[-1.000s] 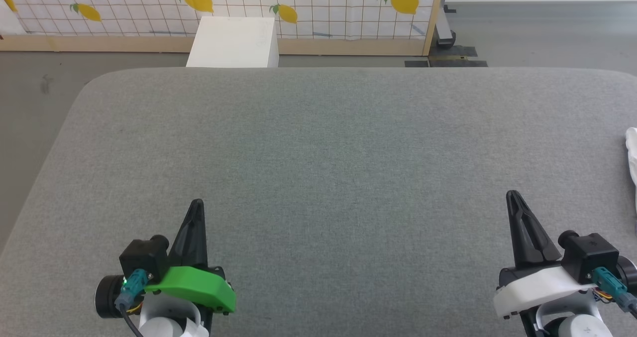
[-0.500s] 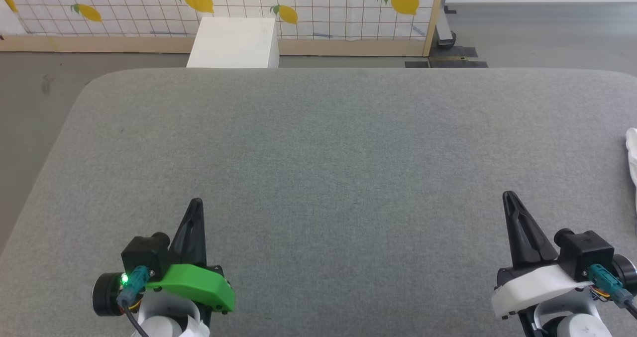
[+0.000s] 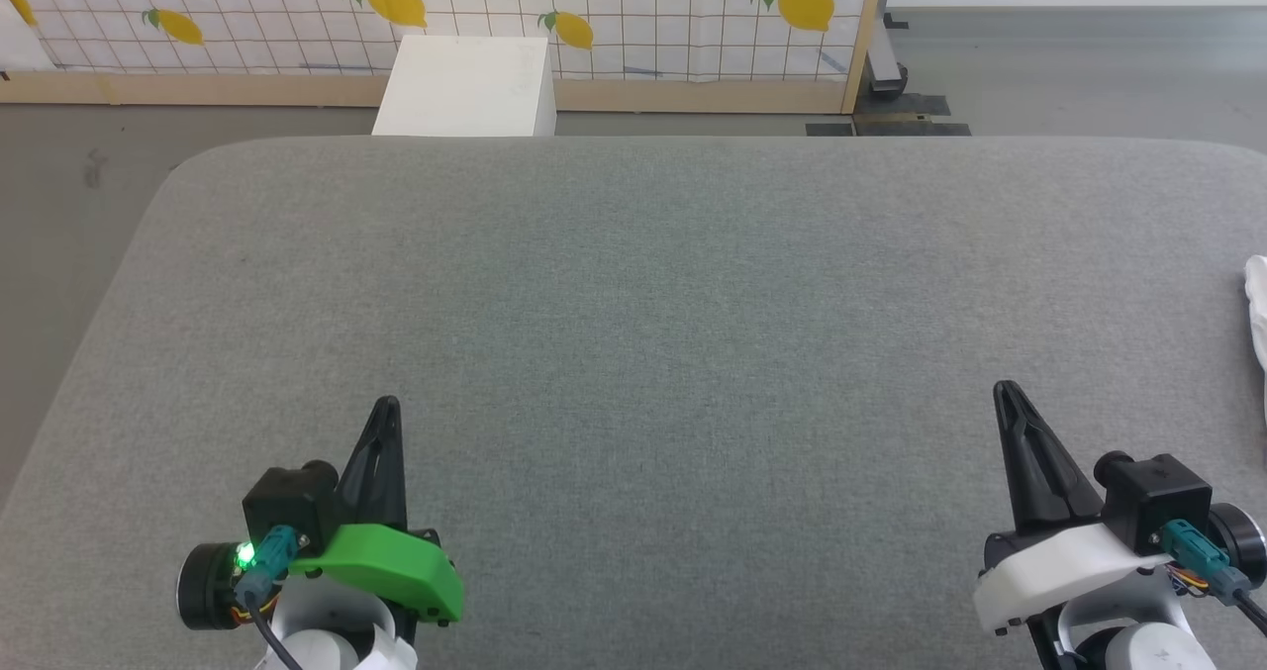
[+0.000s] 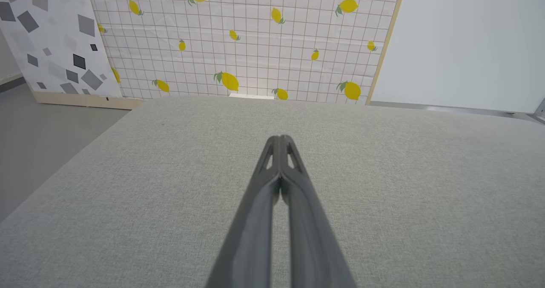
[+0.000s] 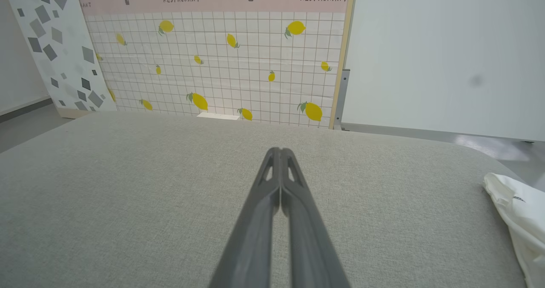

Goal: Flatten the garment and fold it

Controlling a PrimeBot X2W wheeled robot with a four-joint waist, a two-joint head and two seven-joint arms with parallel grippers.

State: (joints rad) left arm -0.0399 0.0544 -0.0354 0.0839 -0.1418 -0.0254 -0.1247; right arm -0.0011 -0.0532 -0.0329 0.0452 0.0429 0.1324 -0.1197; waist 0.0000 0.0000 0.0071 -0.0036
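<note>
Bunched white thin-fabric garment [image 3: 1257, 314], right frame edge, mostly cropped. Clenched, empty, lower corners: left gripper [image 3: 384, 408], right gripper [image 3: 1006, 391]. Risk: half-seen reach dragging it off grey padded table [image 3: 633, 284].

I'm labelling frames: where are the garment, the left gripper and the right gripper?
garment [image 5: 517, 220], right wrist view, bunched white fabric.
left gripper [image 3: 384, 409], head view, closed fingertips.
right gripper [image 3: 1008, 395], head view, closed fingertips.

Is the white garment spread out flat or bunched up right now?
Bunched up: the white garment lies in rumpled folds at the grey table's right edge, partly out of frame.
</note>
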